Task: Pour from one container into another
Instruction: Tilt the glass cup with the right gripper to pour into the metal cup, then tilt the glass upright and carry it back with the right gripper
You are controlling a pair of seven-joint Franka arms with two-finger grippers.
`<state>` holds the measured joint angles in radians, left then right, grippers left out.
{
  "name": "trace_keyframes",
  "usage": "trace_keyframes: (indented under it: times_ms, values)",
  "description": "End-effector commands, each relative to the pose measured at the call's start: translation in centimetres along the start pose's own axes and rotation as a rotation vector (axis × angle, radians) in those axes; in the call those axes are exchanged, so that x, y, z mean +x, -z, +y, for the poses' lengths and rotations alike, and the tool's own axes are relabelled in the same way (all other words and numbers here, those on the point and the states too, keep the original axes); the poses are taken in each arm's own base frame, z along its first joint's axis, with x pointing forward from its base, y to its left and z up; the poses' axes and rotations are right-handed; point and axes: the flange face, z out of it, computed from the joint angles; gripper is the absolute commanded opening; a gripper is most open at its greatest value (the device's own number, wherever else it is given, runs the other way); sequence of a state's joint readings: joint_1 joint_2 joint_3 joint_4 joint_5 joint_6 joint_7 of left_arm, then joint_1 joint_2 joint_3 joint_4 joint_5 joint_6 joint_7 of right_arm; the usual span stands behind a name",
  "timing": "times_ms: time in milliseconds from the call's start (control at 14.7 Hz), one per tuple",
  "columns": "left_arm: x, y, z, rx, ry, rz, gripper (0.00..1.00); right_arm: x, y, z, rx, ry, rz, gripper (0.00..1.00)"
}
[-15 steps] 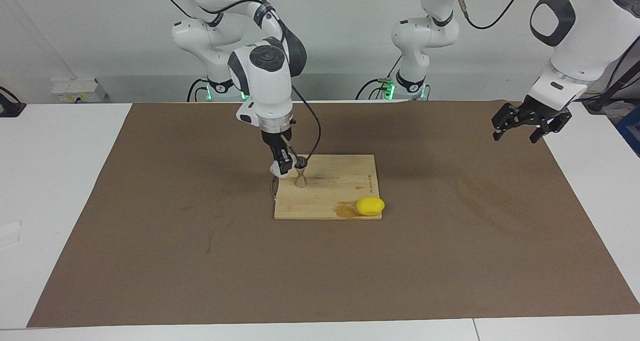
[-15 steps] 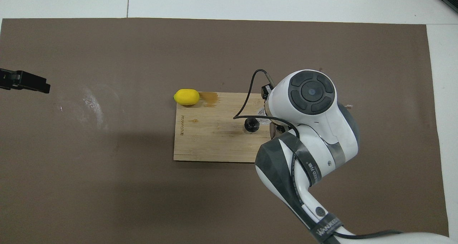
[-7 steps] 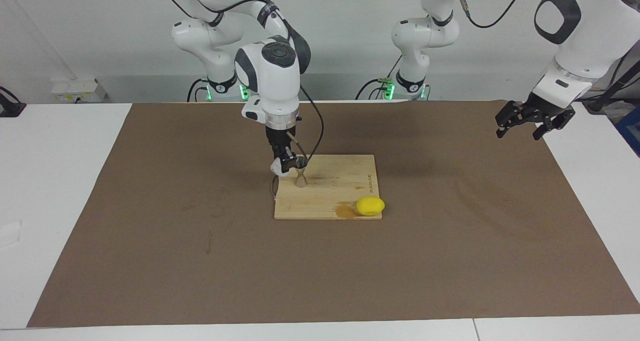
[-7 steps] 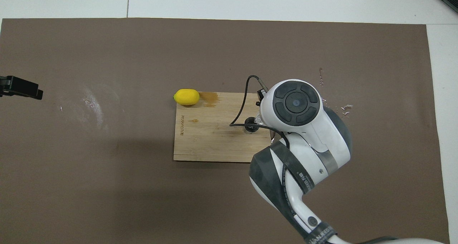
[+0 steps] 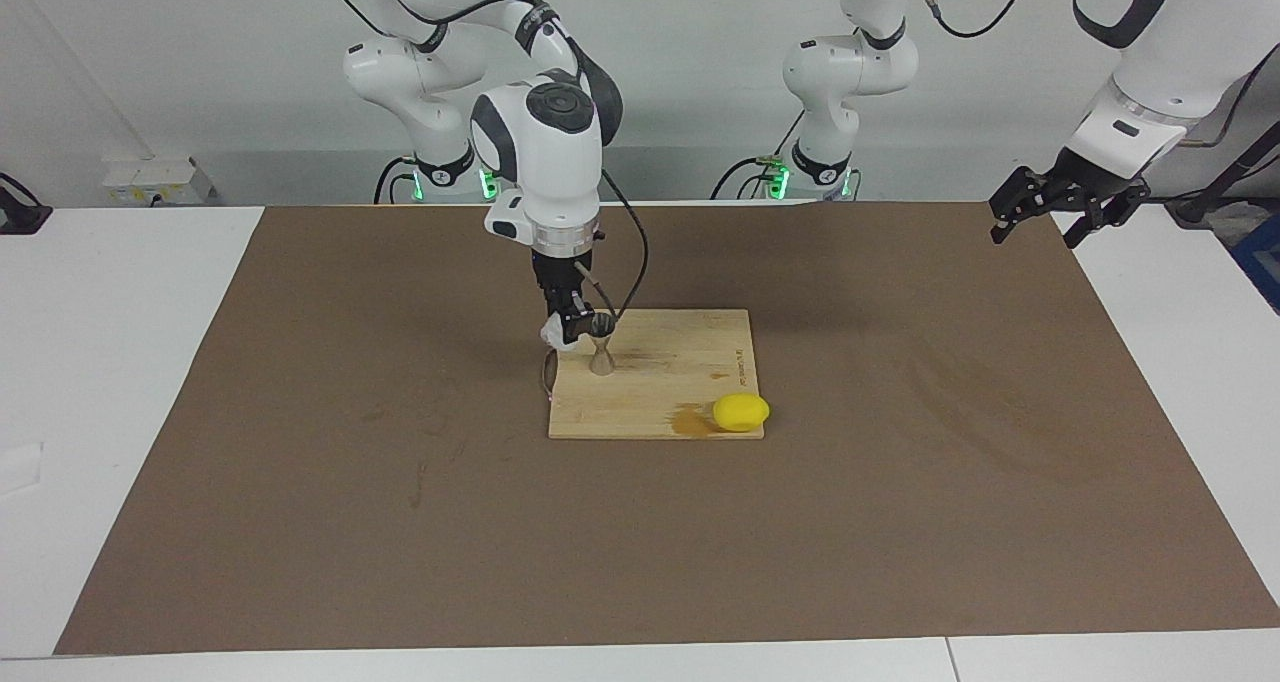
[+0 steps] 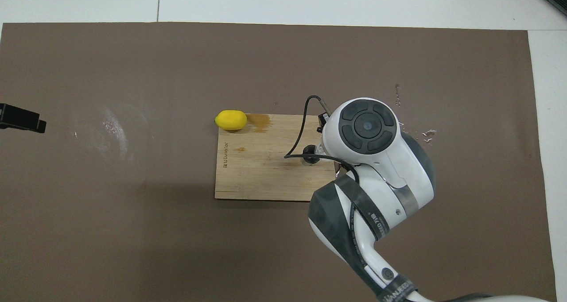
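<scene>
Bamboo board (image 5: 690, 362) carries a lemon (image 5: 741, 412) at its corner, and we see the right gripper (image 5: 566, 329) pinching the tilted glass cup (image 5: 552, 335) against the upright jigger (image 5: 601, 348). The left gripper (image 5: 1062, 211), fingers spread, has risen since earlier.

From overhead, the right arm hides the cup; the jigger (image 6: 310, 156) peeks out, the left gripper (image 6: 22, 120) idles at the mat's edge.

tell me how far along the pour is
Done: the right gripper is shut on the glass cup, lifted and tipped beside the jigger on the cutting board. In hand: the pour itself. Left: setting the cup down. The left gripper waits, open.
</scene>
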<state>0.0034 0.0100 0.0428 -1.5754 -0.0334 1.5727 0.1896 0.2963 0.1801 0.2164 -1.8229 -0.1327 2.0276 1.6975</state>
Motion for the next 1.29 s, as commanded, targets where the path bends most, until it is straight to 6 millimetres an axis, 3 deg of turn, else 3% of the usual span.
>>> trace_keyframes:
  times_ms: [0,408,612,816,1020,1224]
  values:
    - [-0.9,-0.4,0.6,0.005,0.004,-0.007,1.00,0.3,0.7,0.6,-0.009,-0.047,-0.044,0.00]
    - [-0.7,-0.3,0.5,0.007,0.003,0.006,1.00,2.3,0.5,0.5,-0.015,-0.092,-0.109,0.00]
    - [-0.5,-0.2,0.5,0.013,-0.002,0.022,1.00,4.8,0.0,0.4,-0.020,-0.156,-0.211,0.00]
    - [-0.5,-0.6,-0.1,0.015,0.009,0.032,1.00,8.6,-0.5,0.7,-0.012,-0.233,-0.342,0.00]
    - [-0.4,-0.5,0.1,0.015,0.007,0.033,1.00,15.1,-2.0,2.4,0.014,-0.328,-0.503,0.00]
    - [-0.4,-0.6,-0.3,0.021,0.012,0.036,1.00,21.2,-4.8,5.0,0.053,-0.405,-0.653,0.00]
